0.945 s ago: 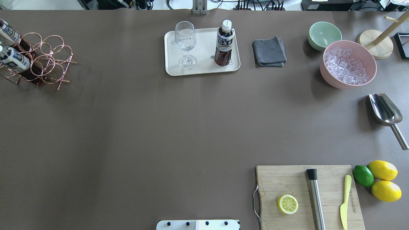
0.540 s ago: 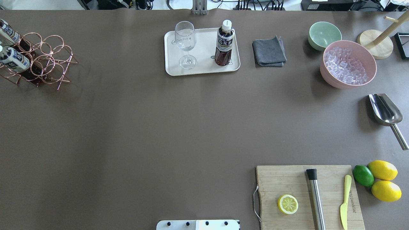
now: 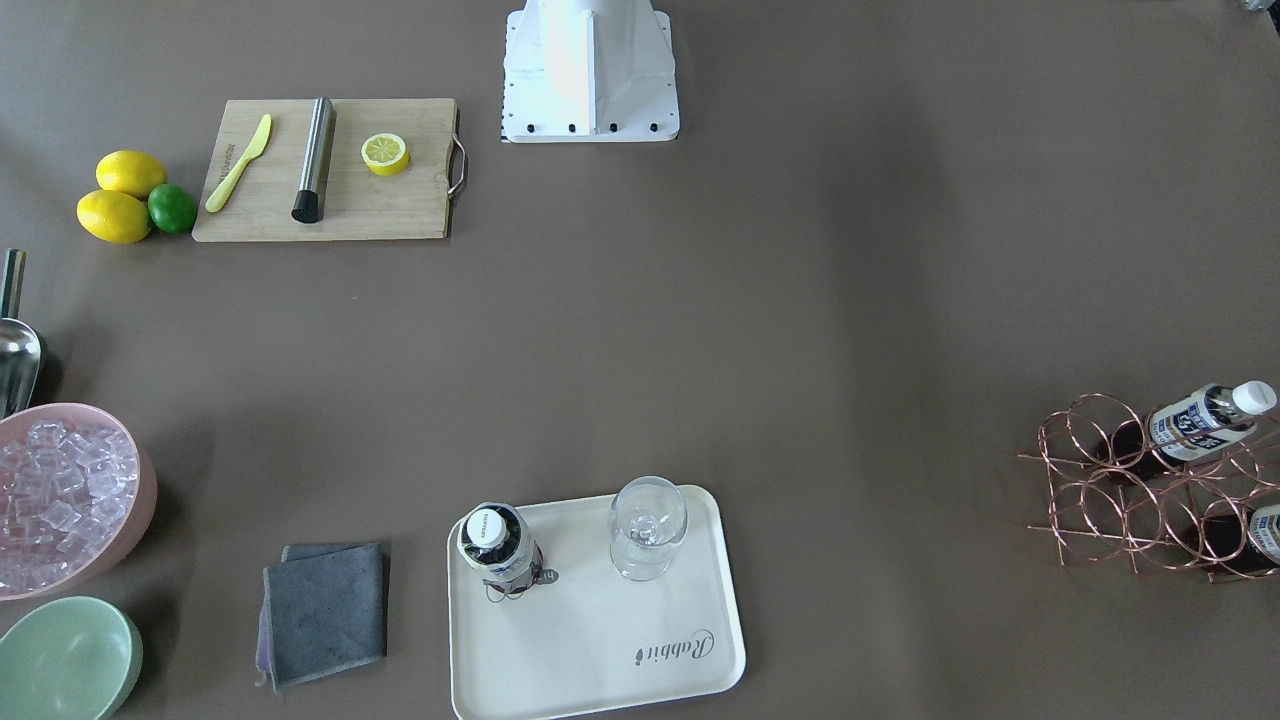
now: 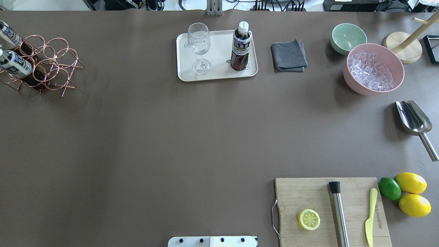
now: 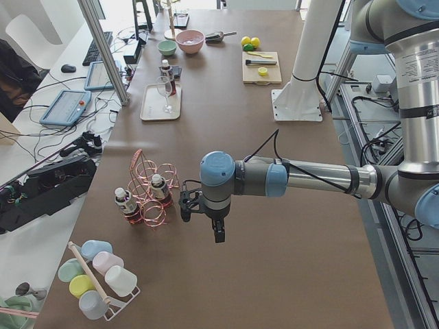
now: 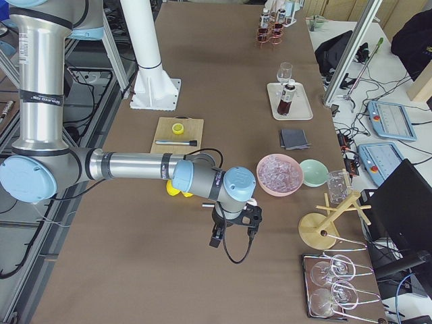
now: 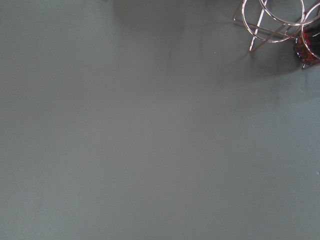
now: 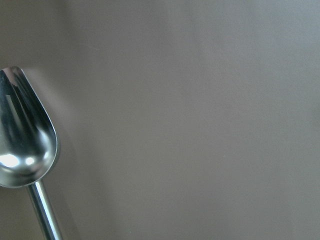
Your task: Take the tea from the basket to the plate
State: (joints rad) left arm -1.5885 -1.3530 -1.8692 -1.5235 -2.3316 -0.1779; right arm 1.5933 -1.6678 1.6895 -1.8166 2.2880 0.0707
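On my screens the tea (image 4: 240,48) stands upright on the plate (image 4: 219,74), at its right-hand end in the overhead view: a slim clear plastic bottle, dark reddish-brown inside, with a white screw cap and a white-and-navy label. The plate is a smooth cream tray with rounded corners and the script word "Rabbit" near one edge. It also carries a stemmed wine glass (image 4: 199,44), clear and apart from the bottle. Far over on the left side of the matte brown table (image 4: 171,137) sits the basket (image 4: 51,65), thin copper wire bent into joined round rings. Two more bottles (image 4: 13,65) of the same kind lie tilted through its cells with their caps pointing outward. A folded grey cloth (image 4: 288,55) lies just beside the plate, and further right a pink bowl (image 4: 374,68) is heaped with ice cubes near a polished steel scoop (image 4: 413,118). The left gripper (image 5: 218,236) hangs above bare table beside the basket, touching nothing; its wrist camera catches only a corner of the wire rings and one dark bottle base. The right gripper (image 6: 217,237) hangs over the table near the pink bowl, and its wrist camera shows the scoop's shiny bowl. From these side angles I cannot tell how far either gripper's fingers are spread.
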